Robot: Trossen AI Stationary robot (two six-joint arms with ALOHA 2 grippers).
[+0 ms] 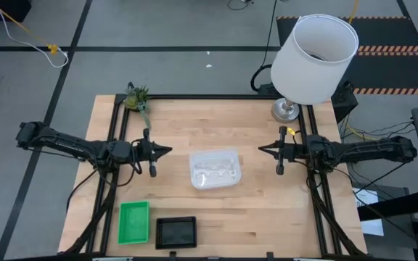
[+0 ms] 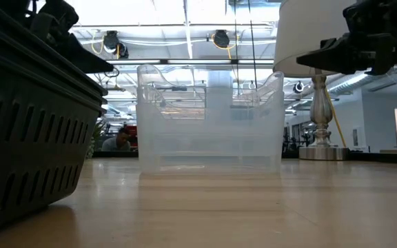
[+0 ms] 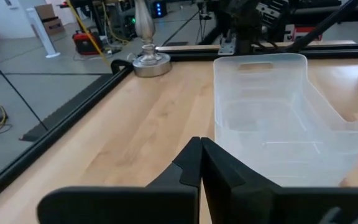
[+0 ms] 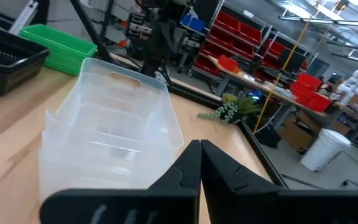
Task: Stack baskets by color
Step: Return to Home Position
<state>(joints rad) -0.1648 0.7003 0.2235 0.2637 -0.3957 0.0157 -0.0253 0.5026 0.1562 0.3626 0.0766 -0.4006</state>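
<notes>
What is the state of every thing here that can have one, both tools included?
Left tool: shut, empty, above the table.
Right tool: shut, empty, above the table.
Clear baskets: nested, upright, between the tools.
Green basket: upright, open side up.
Black basket: upright, beside the green one.
Lamp: upright.
Plant: upright.

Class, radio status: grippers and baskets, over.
Left gripper shut, empty; right gripper same. Clear baskets nested mid-table; green, black side by side, left side. Lamp aside.
</notes>
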